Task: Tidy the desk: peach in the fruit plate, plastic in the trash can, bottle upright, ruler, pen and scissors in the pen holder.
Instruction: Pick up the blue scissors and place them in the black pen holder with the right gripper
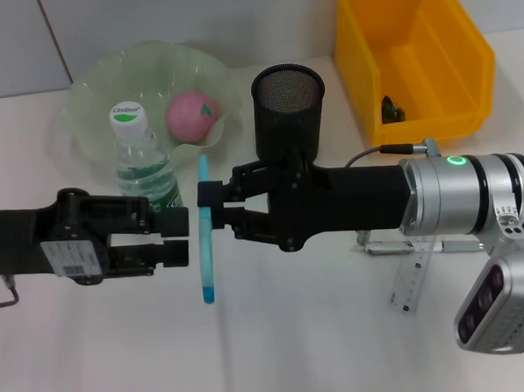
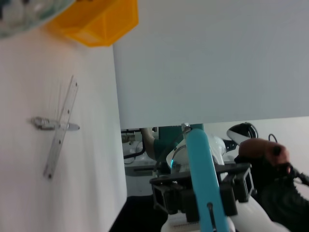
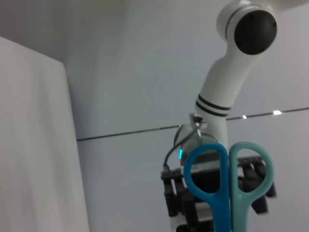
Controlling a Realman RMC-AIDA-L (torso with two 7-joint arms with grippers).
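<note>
scissors [image 1: 206, 230]: blue, held edge-on mid-air between the two grippers, centre of the head view, above the surface [image 1: 279, 353]; handles toward 6 o'clock. Right wrist view shows both handle loops, left wrist view shows the blade side.
left gripper [image 1: 183, 237]: comes in from 9 o'clock, fingers part open just short of the scissors on their left side; not touching them.
right gripper [image 1: 211, 206]: comes in from 3 o'clock, fingers closed on the scissors from the right side.
pen holder [image 1: 288, 111]: black mesh cup, upright, at 12 o'clock just behind the right gripper; can't see inside it.
bottle [image 1: 142, 163]: upright, white cap with green label, at 10 o'clock, just in front of the fruit plate and just behind the left gripper.
peach [image 1: 193, 115]: pink, sits in the fruit plate [image 1: 89, 91], a pale green wavy bowl at 11 o'clock.
trash can [image 1: 452, 54]: yellow bin at 1 o'clock, something small and dark on its floor, can't tell what.
ruler [image 1: 411, 280]: clear, flat on the surface at 4 o'clock, partly under the right arm.
pen [image 1: 423, 247]: silver, lies across the ruler, touching it; same crossed pair shows in the left wrist view.
</note>
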